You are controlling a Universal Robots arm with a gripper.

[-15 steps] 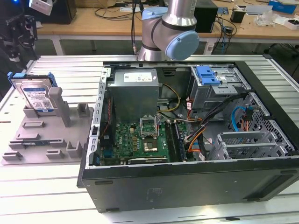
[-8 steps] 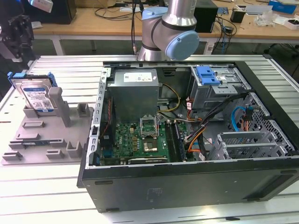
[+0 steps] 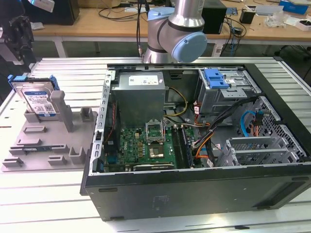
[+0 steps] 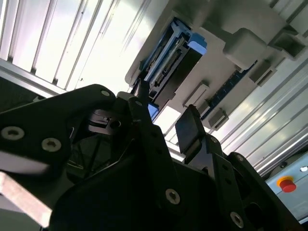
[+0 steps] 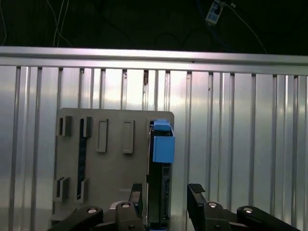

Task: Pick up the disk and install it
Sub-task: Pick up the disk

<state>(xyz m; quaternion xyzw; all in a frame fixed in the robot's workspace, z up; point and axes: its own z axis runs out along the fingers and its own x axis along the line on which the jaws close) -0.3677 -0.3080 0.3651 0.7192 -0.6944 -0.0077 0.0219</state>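
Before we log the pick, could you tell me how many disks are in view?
1 disk, standing on edge in the gray holder, at the exterior view's left. More may be hidden inside the case.

Silver disk [image 3: 30, 91], white-and-blue label [image 3: 42, 103], blue bracket [image 5: 163, 148]; grey holder [image 3: 41, 145]; seemingly black gripper [image 5: 166, 193]

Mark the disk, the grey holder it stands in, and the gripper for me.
disk [image 3: 40, 101], exterior view, on its labelled face.
grey holder [image 3: 48, 138], exterior view, on a bare part of its base.
gripper [image 5: 166, 191], first wrist view, midway between its open fingers.
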